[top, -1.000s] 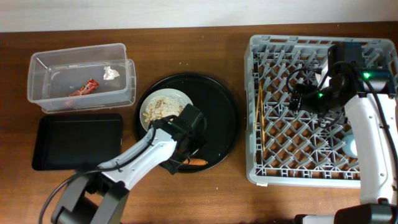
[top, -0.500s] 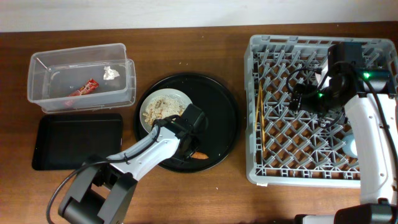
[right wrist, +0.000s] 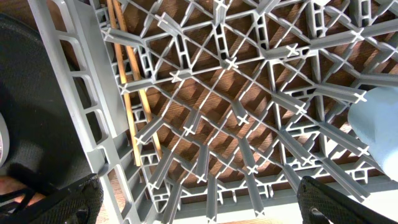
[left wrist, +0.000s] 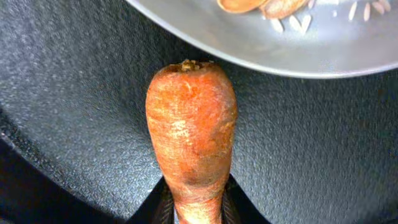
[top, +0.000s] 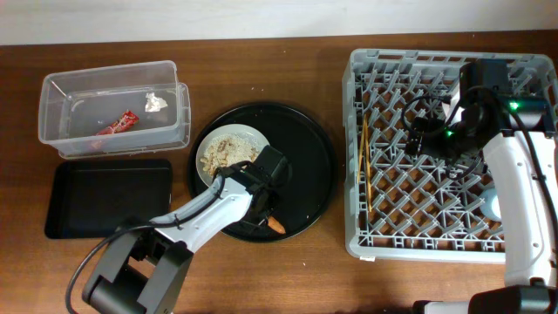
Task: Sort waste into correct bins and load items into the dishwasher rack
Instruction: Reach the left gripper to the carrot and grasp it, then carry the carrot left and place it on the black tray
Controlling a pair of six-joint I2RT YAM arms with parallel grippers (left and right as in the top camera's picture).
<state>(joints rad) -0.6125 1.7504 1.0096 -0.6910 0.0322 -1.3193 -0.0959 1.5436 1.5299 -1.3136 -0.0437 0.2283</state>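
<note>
Since the left gripper (left wrist: pixel 194 208) has its jaws pinching only the thin end of the carrot (left wrist: pixel 191 134), lift slowly, clear of the plate (left wrist: pixel 249 31), toward the black rectangular tray (top: pixel 105 199) at left.

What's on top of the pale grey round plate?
I see pale beige crumbly food scraps on the plate. The left arm covers its lower-right edge, hiding that part.

Rough matt carrot (left wrist: pixel 189 137); grainy black plastic tray (left wrist: pixel 74 112); smooth satin plate (left wrist: pixel 249 37); matt grey plastic rack (right wrist: pixel 231 62); wooden chopsticks (right wrist: pixel 138 87)
</note>
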